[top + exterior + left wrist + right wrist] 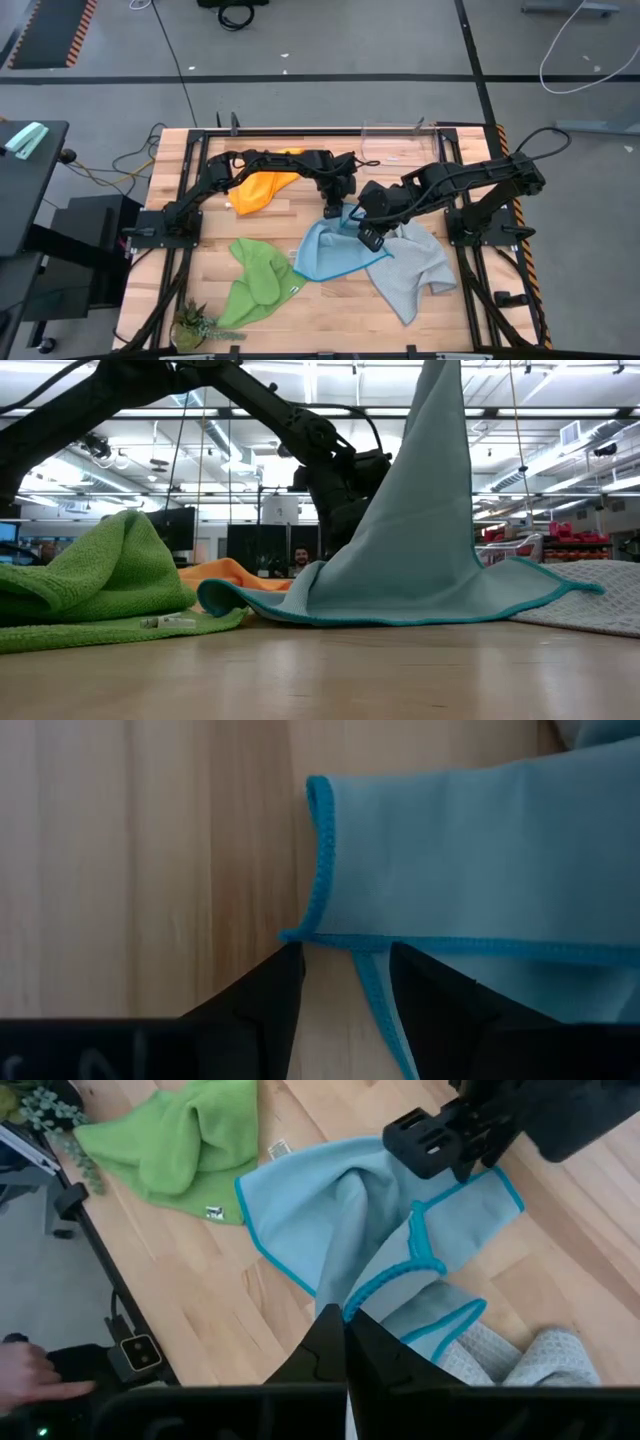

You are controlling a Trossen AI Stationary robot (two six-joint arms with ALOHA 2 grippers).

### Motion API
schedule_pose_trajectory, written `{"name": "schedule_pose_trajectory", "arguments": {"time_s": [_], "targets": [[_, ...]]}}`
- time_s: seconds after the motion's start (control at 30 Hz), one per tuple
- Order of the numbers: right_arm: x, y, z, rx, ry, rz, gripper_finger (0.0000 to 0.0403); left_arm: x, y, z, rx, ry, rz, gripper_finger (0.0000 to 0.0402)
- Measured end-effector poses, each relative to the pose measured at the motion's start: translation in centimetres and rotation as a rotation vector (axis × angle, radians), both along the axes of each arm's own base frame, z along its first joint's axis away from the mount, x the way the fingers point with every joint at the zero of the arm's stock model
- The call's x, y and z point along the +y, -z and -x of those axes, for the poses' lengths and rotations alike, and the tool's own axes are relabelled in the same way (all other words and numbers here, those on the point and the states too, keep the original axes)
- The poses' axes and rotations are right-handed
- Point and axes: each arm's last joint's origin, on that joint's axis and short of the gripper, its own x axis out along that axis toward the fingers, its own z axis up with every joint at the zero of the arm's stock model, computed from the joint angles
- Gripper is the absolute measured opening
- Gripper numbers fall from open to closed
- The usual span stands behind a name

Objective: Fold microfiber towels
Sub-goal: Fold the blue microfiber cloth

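Right gripper was pinched shut on a hem of the blue towel, lifting it into a peak near the table's middle. Left gripper stood spread, hem corner between its fingers, not clamped. Risk, as I judged it: if the right arm pulled on before the left closed, the corner would slip out and the fold would skew. Low view showed the raised peak; high view flattened it. Only the left wrist view showed the unclamped corner.

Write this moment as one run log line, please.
right gripper: shut, lifting light blue microfiber towel | left gripper: open at its corner
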Motion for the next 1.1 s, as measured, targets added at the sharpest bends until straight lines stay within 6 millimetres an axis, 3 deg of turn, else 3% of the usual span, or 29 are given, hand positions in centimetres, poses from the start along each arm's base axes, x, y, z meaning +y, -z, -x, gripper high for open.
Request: {"name": "schedule_pose_trajectory", "arguments": {"time_s": [0.3, 0.7, 1.0, 1.1], "targets": [[0.0, 0.0, 0.0, -0.001, -0.001, 0.001, 0.0, 3.0, -0.1, 0.1, -0.068, -0.123, 0.071, 0.0159], [0.0, 0.0, 0.0, -0.001, 0.004, -0.002, 0.0, 1.1, -0.2, -0.4, -0.092, -0.039, 0.166, 0.0148], [0.0, 0.0, 0.0, -0.001, 0.007, -0.003, 0.0, 5.4, -0.3, 1.2, -0.095, -0.16, 0.255, 0.0147], [0.0, 0.0, 0.0, -0.001, 0.007, -0.003, 0.0, 5.3, -0.4, 1.5, -0.095, -0.12, 0.371, 0.014]]}}
